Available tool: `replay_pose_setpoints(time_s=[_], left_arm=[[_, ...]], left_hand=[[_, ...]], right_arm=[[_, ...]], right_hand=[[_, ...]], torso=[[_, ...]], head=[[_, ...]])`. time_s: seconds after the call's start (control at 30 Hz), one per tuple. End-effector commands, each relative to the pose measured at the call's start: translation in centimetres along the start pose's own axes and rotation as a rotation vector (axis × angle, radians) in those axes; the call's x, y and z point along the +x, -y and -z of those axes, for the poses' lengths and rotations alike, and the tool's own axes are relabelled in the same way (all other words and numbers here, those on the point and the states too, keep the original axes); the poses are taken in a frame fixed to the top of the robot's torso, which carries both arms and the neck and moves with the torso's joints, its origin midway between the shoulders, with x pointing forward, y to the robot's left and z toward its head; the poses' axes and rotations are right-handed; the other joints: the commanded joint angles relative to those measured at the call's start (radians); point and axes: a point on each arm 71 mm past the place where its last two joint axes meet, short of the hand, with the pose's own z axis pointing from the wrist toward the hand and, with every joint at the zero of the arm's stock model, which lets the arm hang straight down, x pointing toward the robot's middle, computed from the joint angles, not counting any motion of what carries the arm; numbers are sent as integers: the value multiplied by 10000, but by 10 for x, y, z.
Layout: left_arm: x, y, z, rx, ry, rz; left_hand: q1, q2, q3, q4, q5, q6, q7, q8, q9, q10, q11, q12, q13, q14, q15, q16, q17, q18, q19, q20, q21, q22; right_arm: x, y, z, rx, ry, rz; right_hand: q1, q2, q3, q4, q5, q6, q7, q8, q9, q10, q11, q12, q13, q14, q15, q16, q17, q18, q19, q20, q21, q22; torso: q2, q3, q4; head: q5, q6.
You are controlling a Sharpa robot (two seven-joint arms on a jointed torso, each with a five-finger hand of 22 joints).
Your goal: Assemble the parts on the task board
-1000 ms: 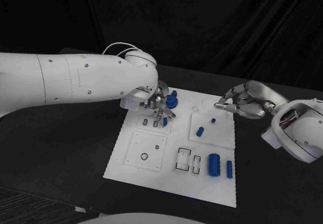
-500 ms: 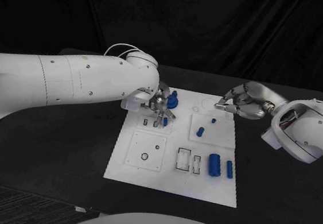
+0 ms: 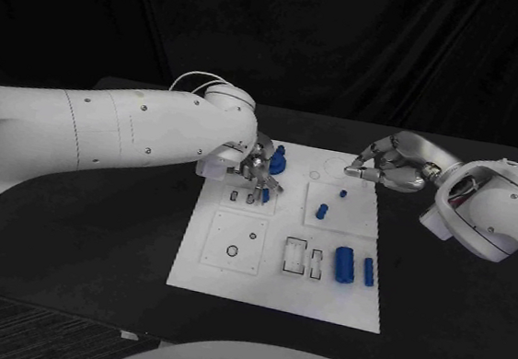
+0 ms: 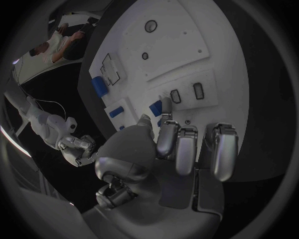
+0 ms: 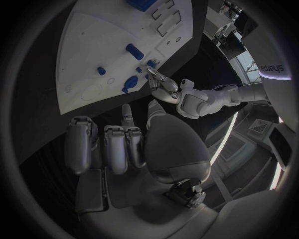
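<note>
A black desk [image 3: 85,253] stands before a dark curtain, with the white task board [image 3: 280,290] lying flat at its middle. All places below are given from that board.

Blue parts can be counted in the head view: two upright-lying cylinders side by side near the board's right edge, a thick one [image 3: 343,264] and a thinner one [image 3: 368,271]; a short tilted peg [image 3: 321,211] toward the board's middle; a tiny stub [image 3: 341,193] just beyond it; a taller knobbed piece [image 3: 277,156] at the board's far left part; and a small blue piece [image 3: 265,195] under the left hand's fingertips. That makes six. The board also carries a raised square plate [image 3: 235,242] with two holes and two rectangular slots [image 3: 295,254] beside it.

The left hand [image 3: 251,167] hangs over the board's far left area, its fingers curled down together toward the small blue piece; whether they pinch it cannot be told. The left wrist view shows the fingers [image 4: 187,149] close side by side with the blue piece [image 4: 156,108] just past their tips, beside two small oval slots [image 4: 187,93], detail the head view also shows.

The right hand [image 3: 390,170] hovers at the board's far right corner, fingers curled in, holding nothing. The right wrist view shows its fingers [image 5: 106,147] folded together above the board's edge [image 5: 69,94].
</note>
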Motion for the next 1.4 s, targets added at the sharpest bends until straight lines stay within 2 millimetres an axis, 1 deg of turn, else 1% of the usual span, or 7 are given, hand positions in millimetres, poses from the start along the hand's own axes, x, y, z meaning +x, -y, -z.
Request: replay_pose_setpoints(time_s=[0.03, 0.3, 0.53, 0.83, 1.0, 1.2, 1.4], left_arm=[[1, 3, -1, 209, -93, -42], [1, 3, -1, 243, -56, -11], [2, 3, -1, 258, -126, -53], [2, 2, -2, 188, -189, -66], [2, 1, -2, 176, -197, -62], [2, 1, -3, 158, -205, -60], [3, 2, -3, 177, -244, -72]], left_hand=[[161, -296, 250, -45, -25, 151, -28, -68, 192, 2041, -297, 1416, 3555, 1177, -159, 139, 2653, 288, 64, -45, -87, 1457], [316, -365, 360, -198, 59, 177, -56, -143, 287, 2041, -329, 1416, 3555, 1177, -193, 139, 2653, 282, 95, -79, -84, 1484], [451, -413, 455, -323, 146, 234, -84, -189, 366, 2041, -355, 1416, 3555, 1177, -219, 139, 2653, 274, 130, -105, -76, 1515], [539, -505, 547, -438, 193, 501, -176, -156, 537, 2041, -432, 1416, 3555, 1177, -282, 139, 2653, 260, 199, -160, -55, 1575], [583, -549, 618, -497, 386, 582, -228, -152, 673, 2041, -481, 1416, 3555, 1177, -329, 139, 2653, 260, 209, -205, -61, 1581], [629, -603, 655, -554, 467, 592, -250, -158, 754, 2041, -503, 1416, 3555, 1177, -351, 139, 2653, 256, 224, -228, -59, 1595], [723, -659, 725, -650, 530, 580, -272, -180, 854, 2041, -528, 1416, 3555, 1177, -375, 139, 2653, 261, 212, -255, -75, 1583]], right_arm=[[2, 2, 0, 185, -100, 2], [2, 0, -1, 70, -99, -1], [2, -2, -1, -42, -63, -8], [2, -3, -1, -130, -6, -14], [2, -2, -1, -110, -6, -11], [2, -2, -2, -89, -23, -7], [2, -1, -2, -49, -38, -4]], right_hand=[[-5, 168, -352, 1, 146, -38, 5, 168, 124, 1059, 69, 166, 2628, 1064, 45, 155, 2624, 30, 155, 37, -208, 2038], [6, 176, -358, 4, 163, -30, 4, 176, 126, 1059, 71, 166, 2628, 1064, 46, 156, 2624, 30, 155, 38, -210, 2038], [27, 188, -360, 2, 184, -6, 0, 193, 132, 1059, 72, 166, 2628, 1064, 48, 155, 2624, 30, 155, 41, -211, 2038], [65, 207, -365, -2, 229, 31, -6, 220, 141, 1059, 74, 166, 2628, 1064, 50, 155, 2624, 30, 158, 44, -209, 2039], [85, 213, -371, -3, 256, 56, -10, 238, 147, 1059, 76, 166, 2628, 1063, 51, 151, 2620, 32, 153, 45, -222, 2036], [102, 217, -378, -3, 278, 81, -13, 256, 153, 1059, 79, 166, 2628, 1061, 53, 146, 2615, 31, 155, 47, -219, 2037], [102, 217, -378, -3, 278, 81, -13, 256, 153, 1059, 79, 166, 2628, 1061, 53, 146, 2615, 31, 155, 47, -219, 2037]], torso=[[-1, 0, 2], [-1, -7, 1], [-1, 0, -1], [0, -3, -7], [-6, -4, 1], [-8, -4, -6], [-5, -6, 0]], head=[[3, -2], [36, -2], [66, -2], [80, -2], [89, -2], [126, -2], [120, -2]])
